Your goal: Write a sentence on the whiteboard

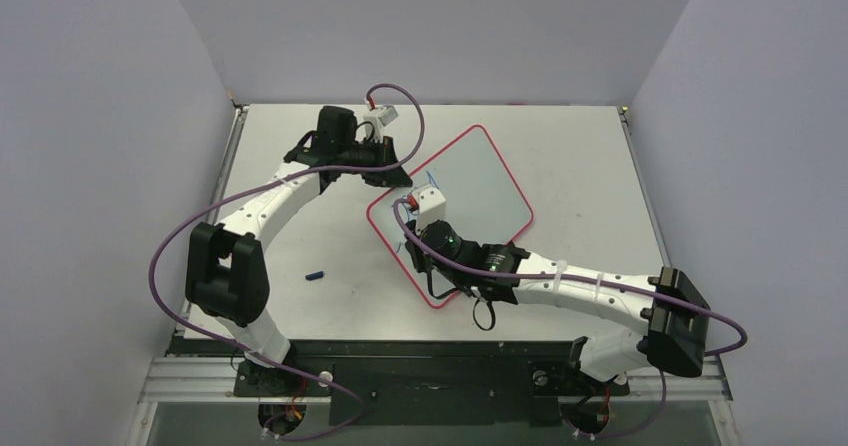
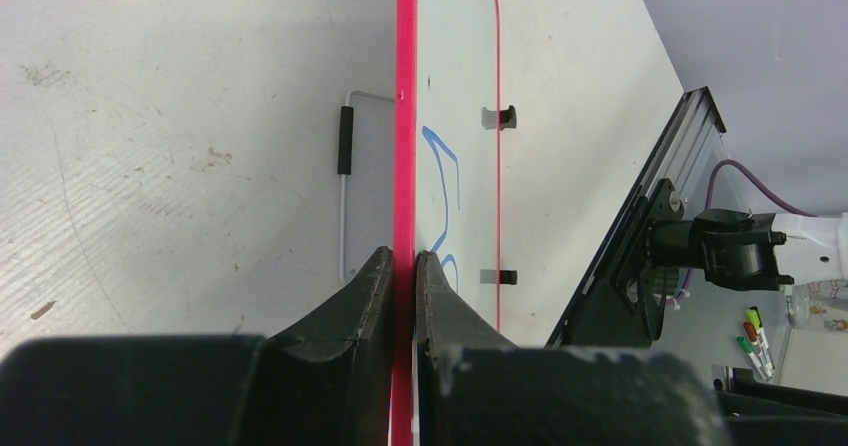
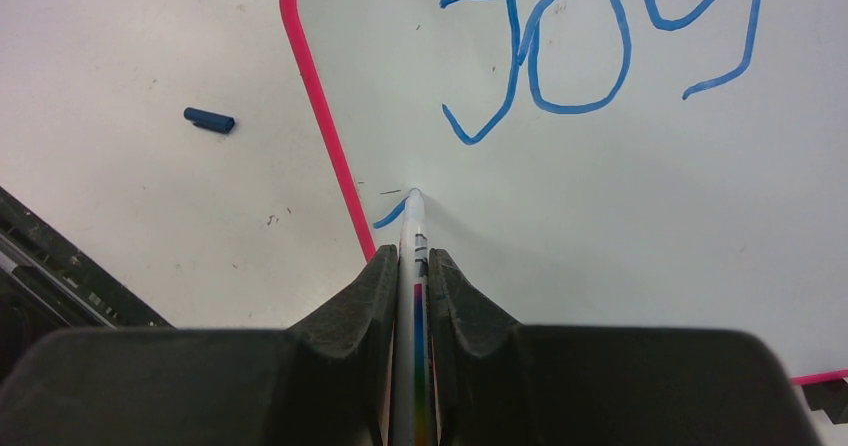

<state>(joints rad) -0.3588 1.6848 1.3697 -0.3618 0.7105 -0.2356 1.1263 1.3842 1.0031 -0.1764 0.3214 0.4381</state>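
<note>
The whiteboard, white with a red-pink frame, lies tilted in the middle of the table. My left gripper is shut on its red edge at the far left side. My right gripper is shut on a white marker with a rainbow stripe. The marker's tip touches the board near its left edge, beside a short blue stroke. Blue letters "JOY" stand higher on the board. In the top view the right gripper is over the board's near left part.
A blue marker cap lies on the table left of the board, also in the right wrist view. A thin wire stand with a black sleeve lies beside the board's edge. Walls close in the table on three sides.
</note>
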